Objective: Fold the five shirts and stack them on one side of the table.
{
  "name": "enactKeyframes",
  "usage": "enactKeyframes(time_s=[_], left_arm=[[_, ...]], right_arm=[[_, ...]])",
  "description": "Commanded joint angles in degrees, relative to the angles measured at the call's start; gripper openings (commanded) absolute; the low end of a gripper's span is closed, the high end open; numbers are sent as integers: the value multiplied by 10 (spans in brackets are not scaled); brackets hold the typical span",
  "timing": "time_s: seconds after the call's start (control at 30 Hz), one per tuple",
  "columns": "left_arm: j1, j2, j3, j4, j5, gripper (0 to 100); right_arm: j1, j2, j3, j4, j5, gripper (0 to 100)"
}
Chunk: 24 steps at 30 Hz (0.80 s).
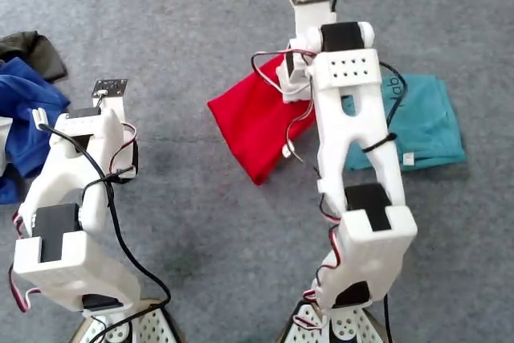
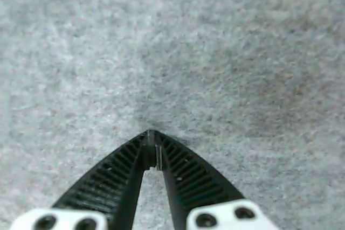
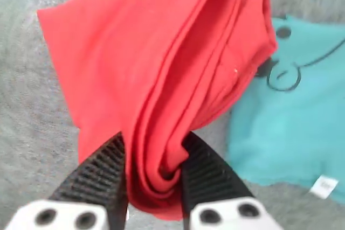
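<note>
The right tool (image 3: 153, 139) grips a bunched fold of the red shirt (image 3: 108, 52), which spreads ahead of it on the desk (image 3: 27, 133) beside the teal shirt (image 3: 294, 133); the left tool (image 2: 152, 141) is clenched empty; a shallow bite could let layers slip and undo the fold.

Arms: two, left arm (image 1: 64, 190) and right arm (image 1: 353, 118)
End effectors: two, left end effector (image 2: 152, 138) and right end effector (image 3: 153, 138)
Shirts clearly seen: four, red shirt (image 1: 249, 126), teal shirt (image 1: 430, 122), blue shirt (image 1: 24, 106), dark shirt (image 1: 32, 50)
Pale cloth (image 1: 2, 142) at the edge: one, kind unclear
</note>
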Motion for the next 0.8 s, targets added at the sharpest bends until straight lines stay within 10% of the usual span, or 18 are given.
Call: enactKeyframes(time_s=[0.0,0.23,0.77], left_arm=[[-4,-11,4,0,-4,30],[-4,-11,3,-1,-4,30],[-4,-11,1,-2,-4,30]], right_arm=[[39,11,-94,16,42,16],[130,56,-215,55,188,16],[324,121,-225,54,270,16]])
